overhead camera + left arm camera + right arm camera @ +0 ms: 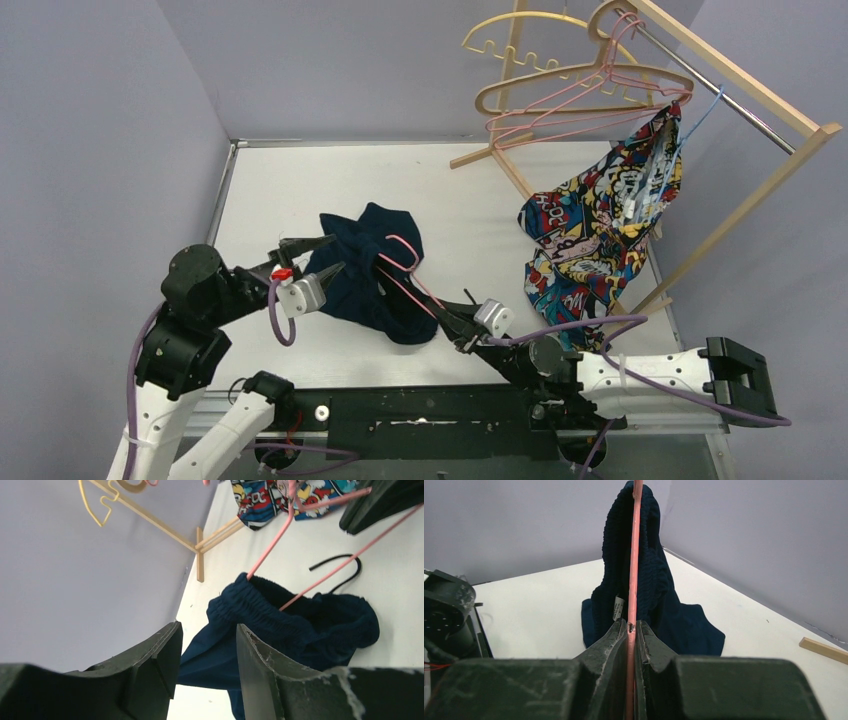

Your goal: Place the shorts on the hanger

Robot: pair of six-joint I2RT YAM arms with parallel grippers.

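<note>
Mid-table, the shorts lie bunched, partly draped over the hanger. The hanger's long axis runs diagonally, from near-right to far-left, with the hook end on top of the fabric. The right gripper is clamped tight on its thin rod. The left gripper is partly open, holding nothing, just beside the shorts. To do it well: right arm holds the rod steady w/o twisting, left pinches the waistband and draws it along the rod.
</note>
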